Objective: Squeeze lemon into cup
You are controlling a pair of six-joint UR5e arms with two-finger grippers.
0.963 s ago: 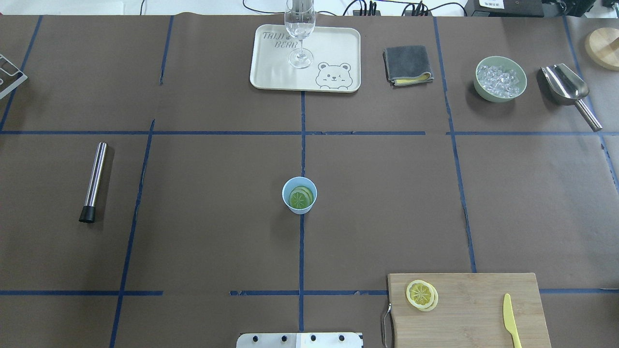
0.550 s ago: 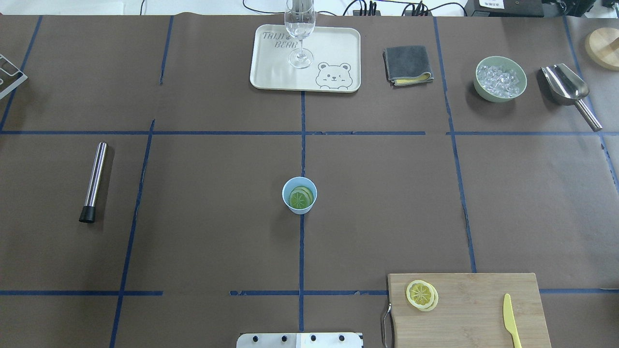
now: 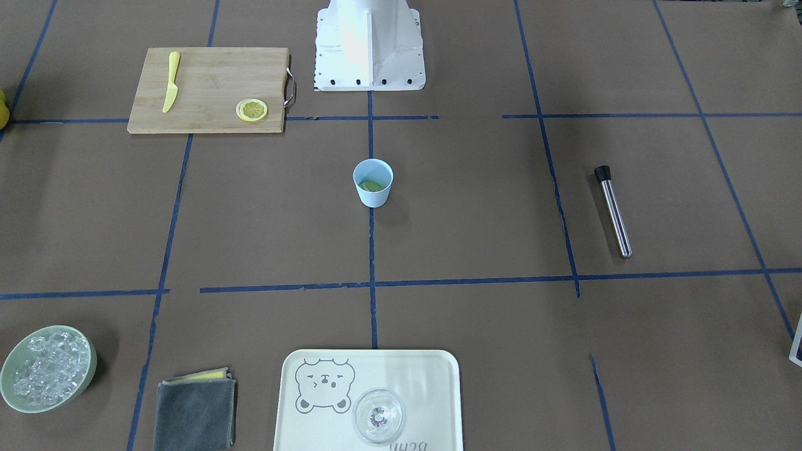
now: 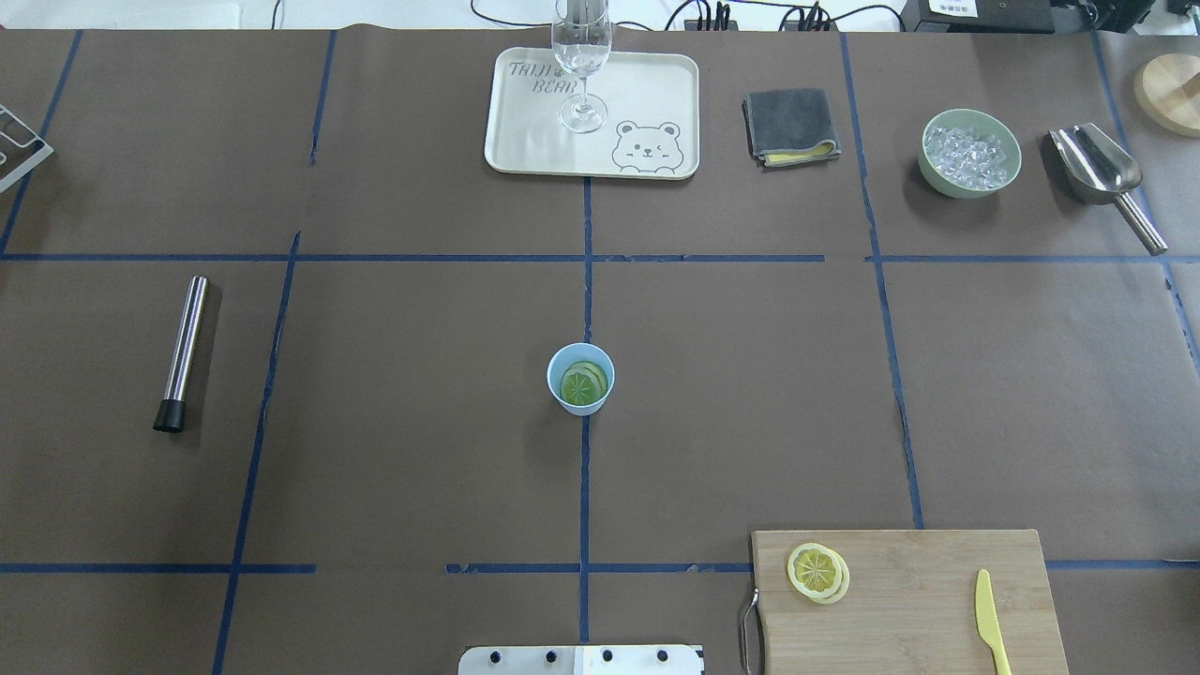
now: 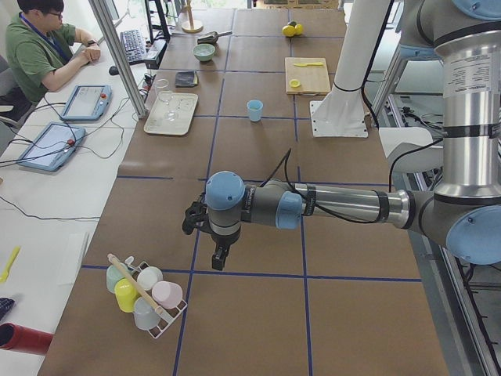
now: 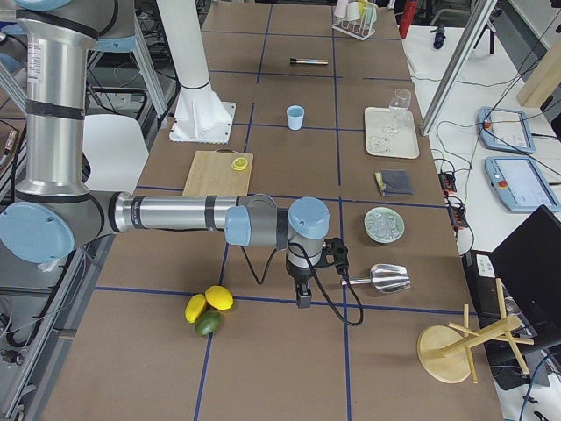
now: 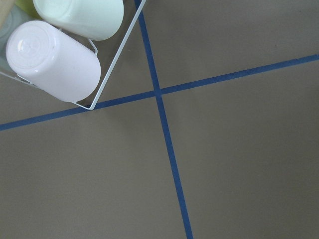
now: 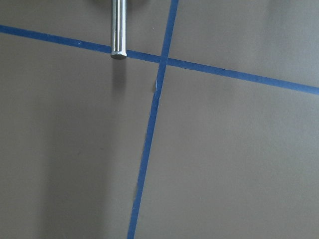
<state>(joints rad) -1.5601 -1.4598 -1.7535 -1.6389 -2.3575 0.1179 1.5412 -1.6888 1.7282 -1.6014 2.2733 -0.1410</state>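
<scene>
Left arm (image 5: 329,205), right arm (image 6: 175,213) hang wide, jaws unreadable; best drop plumb onto the lemon (image 4: 581,384) inside the cup (image 3: 374,195).

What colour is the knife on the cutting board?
Pale yellow, blade and handle alike. The knife shows best in the overhead exterior view, lying on the wooden cutting board.

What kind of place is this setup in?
Most likely a robotics lab staged as a drink station: blue tape grid on the table, an operator beside tablets, and a bowl of ice with scoop.
</scene>
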